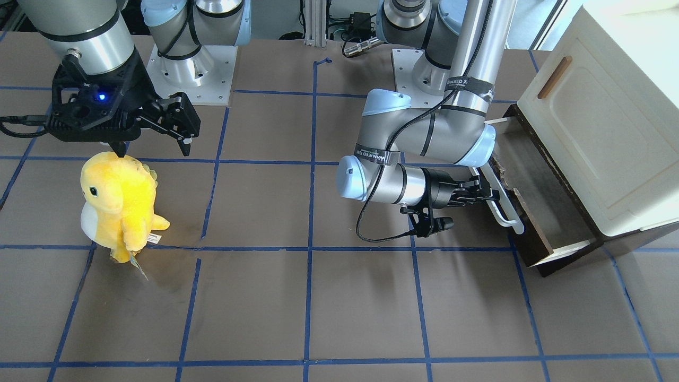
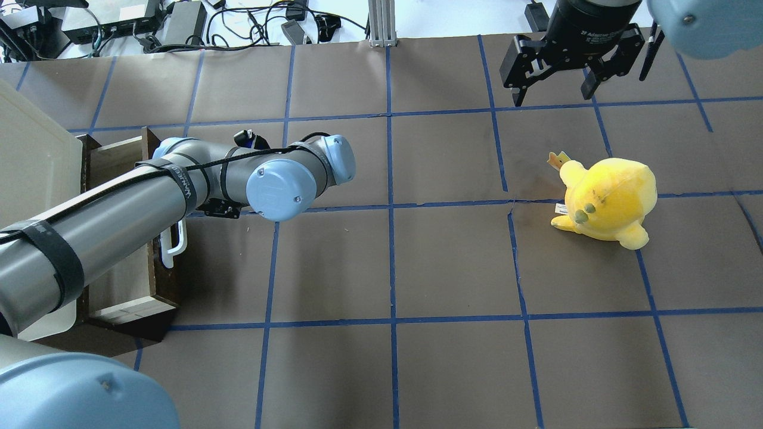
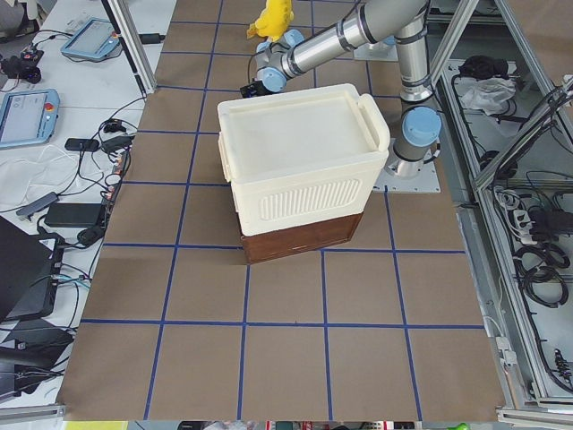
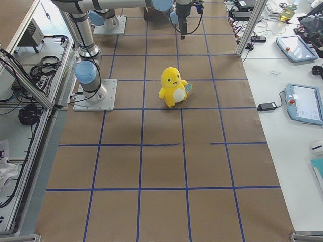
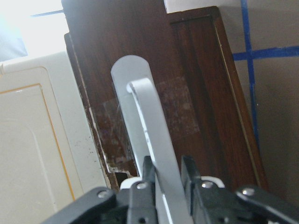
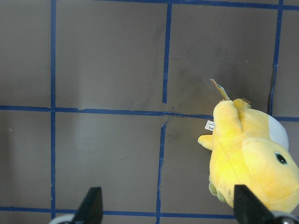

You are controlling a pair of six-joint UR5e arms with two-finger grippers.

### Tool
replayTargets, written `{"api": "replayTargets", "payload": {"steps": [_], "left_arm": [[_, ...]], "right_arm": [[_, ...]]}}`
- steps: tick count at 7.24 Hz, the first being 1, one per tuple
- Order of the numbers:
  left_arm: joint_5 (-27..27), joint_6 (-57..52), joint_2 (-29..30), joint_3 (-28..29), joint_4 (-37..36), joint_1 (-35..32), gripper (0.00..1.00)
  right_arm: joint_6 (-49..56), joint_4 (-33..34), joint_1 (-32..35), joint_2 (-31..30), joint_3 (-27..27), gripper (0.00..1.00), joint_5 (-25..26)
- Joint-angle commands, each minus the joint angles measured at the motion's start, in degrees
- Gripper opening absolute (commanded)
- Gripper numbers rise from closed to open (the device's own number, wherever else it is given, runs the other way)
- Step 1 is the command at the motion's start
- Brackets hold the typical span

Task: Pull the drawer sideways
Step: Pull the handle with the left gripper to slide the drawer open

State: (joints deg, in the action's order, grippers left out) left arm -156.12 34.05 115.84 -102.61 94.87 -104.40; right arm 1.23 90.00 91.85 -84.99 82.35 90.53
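Note:
The dark brown drawer stands partly pulled out from under the cream cabinet, with its pale inside showing. Its white loop handle runs along the front. My left gripper is shut on the handle. In the left wrist view the two fingers pinch the white bar against the dark front. In the overhead view the left arm hides most of that gripper. My right gripper is open and empty, hanging above the table far from the drawer.
A yellow plush toy stands on the brown table under and just in front of my right gripper; it also shows in the right wrist view. The cream cabinet door has a small brown handle. Blue tape lines grid the table.

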Motion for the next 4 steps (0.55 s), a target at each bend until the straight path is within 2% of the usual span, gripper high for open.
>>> {"api": "replayTargets", "payload": {"steps": [1, 3, 4], "left_arm": [[0.82, -0.22, 0.00, 0.30, -0.03, -0.45, 0.14], [0.91, -0.22, 0.00, 0.31, -0.03, -0.54, 0.16], [0.73, -0.22, 0.09, 0.31, 0.05, -0.54, 0.30]], "right_arm": [[0.00, 0.00, 0.00, 0.00, 0.00, 1.00, 0.00], [0.00, 0.00, 0.00, 0.00, 0.00, 1.00, 0.00], [0.00, 0.00, 0.00, 0.00, 0.00, 1.00, 0.00]]}}
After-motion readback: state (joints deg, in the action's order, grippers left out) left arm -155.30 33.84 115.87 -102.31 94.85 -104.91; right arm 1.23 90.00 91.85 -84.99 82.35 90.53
